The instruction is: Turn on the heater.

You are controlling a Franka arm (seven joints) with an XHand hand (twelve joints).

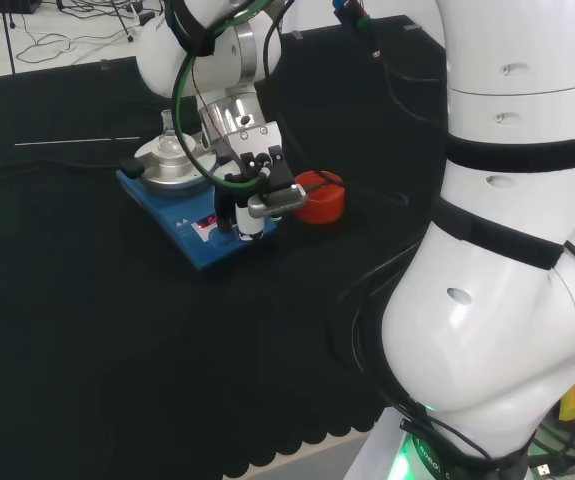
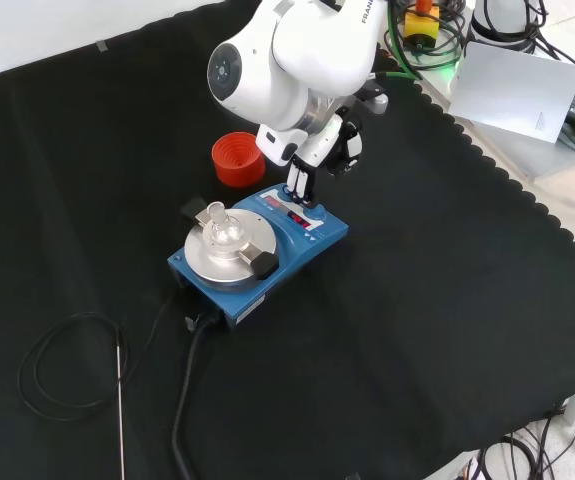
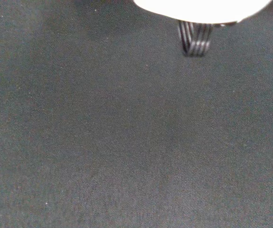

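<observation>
Reaching down from the top of the front view, the hand (image 2: 312, 160) points straight fingers (image 2: 297, 185) at the blue heater's (image 2: 312, 240) front panel. The fingers stay together, holding nothing. A red ring (image 2: 237, 158) stands just beside the heater.

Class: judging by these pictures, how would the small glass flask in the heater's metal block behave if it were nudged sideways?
The flask looks like thin clear glass, so probably fragile and light. It sits in the hollow of the heater's metal block, so it would likely not slide. Its narrow neck over a wider body suggests that a high nudge might tip it.
</observation>
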